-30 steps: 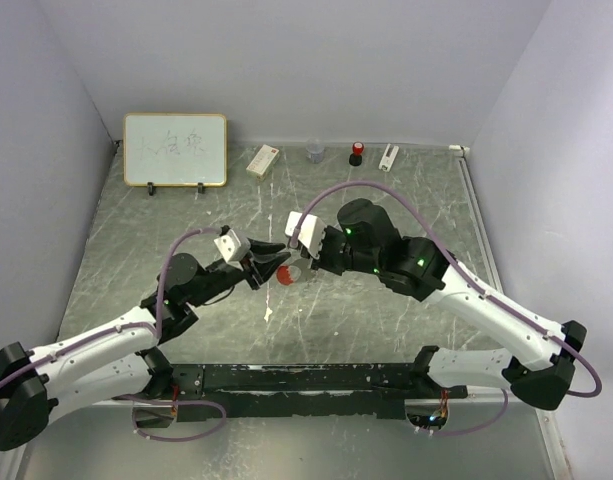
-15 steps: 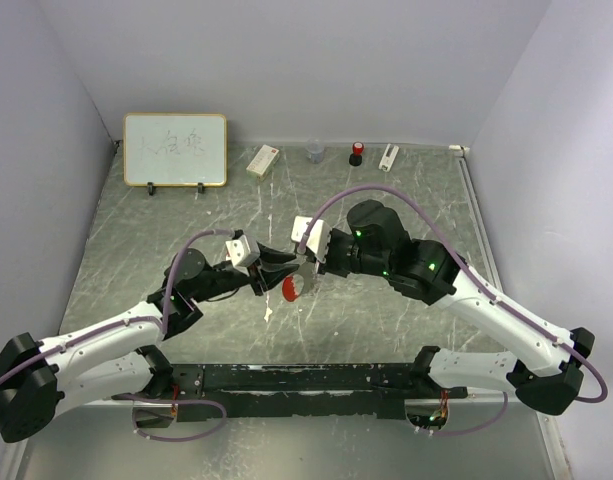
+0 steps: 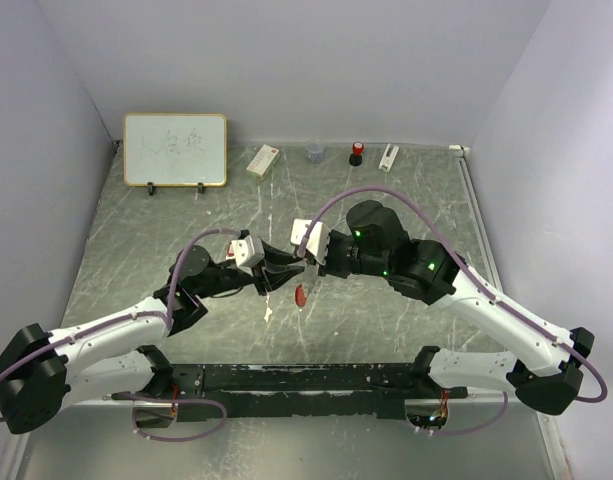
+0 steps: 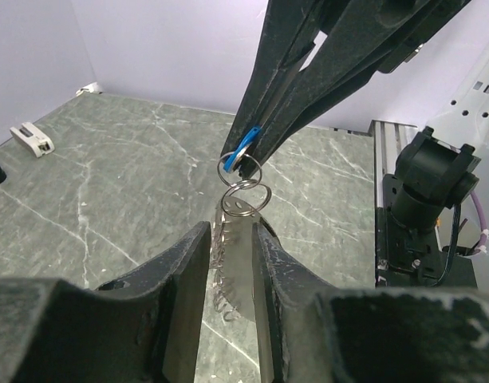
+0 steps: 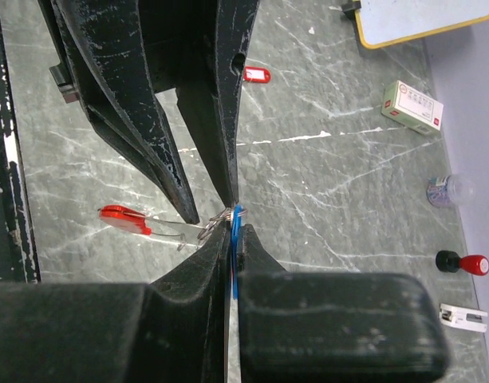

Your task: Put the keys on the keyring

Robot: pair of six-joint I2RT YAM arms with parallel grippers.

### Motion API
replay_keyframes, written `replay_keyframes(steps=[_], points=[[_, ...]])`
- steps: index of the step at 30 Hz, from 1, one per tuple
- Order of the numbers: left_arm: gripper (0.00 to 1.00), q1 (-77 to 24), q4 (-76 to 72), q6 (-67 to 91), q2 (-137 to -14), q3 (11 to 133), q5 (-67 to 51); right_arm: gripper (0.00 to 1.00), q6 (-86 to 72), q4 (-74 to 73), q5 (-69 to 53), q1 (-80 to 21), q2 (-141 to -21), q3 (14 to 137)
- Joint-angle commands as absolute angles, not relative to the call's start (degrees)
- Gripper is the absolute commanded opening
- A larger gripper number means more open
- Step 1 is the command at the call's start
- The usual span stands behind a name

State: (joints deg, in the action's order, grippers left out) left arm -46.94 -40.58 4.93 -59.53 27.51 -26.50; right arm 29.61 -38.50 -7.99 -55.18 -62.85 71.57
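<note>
Along the far edge of the table (image 3: 136,230) stand a whiteboard (image 3: 175,149), a small white box (image 3: 262,160), a clear jar (image 3: 315,152) holding coloured bits too small to tell, a red-capped black stamp (image 3: 356,153) and a white oblong piece (image 3: 388,157), all well apart from the arms. Mid-table and raised, the 2 grippers meet tip to tip. The left gripper (image 4: 230,231) is open at the toothed metal strip of the keyring (image 4: 242,197), whose red fob (image 3: 302,294) hangs below. The right gripper (image 5: 232,233), fingers pressed together, clamps the blue key (image 4: 246,144) at the top ring, hiding most of it. The red key (image 5: 256,75) lies on the table.
</note>
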Motion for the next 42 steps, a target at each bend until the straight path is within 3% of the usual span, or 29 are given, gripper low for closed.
replay_keyframes(steps=[1, 27, 38, 42], points=[[0.38, -46.47, -44.35, 5.1, -60.58, 29.95, -29.81, 0.0, 30.5, -38.24, -9.13, -54.98, -63.01, 71.19], [0.39, -46.46, -47.78, 5.56, -62.15, 29.8, -34.18, 0.0, 30.5, -38.51, -10.04, -54.93, -63.13, 70.84], [0.09, -46.44, -49.48, 6.77, -63.91, 30.36, -35.85, 0.0, 30.39, -38.19, -9.59, -54.98, -62.81, 70.75], [0.07, -46.47, -49.56, 6.93, -63.64, 30.1, -35.49, 0.0, 30.16, -37.87, -9.08, -54.93, -62.45, 70.63]])
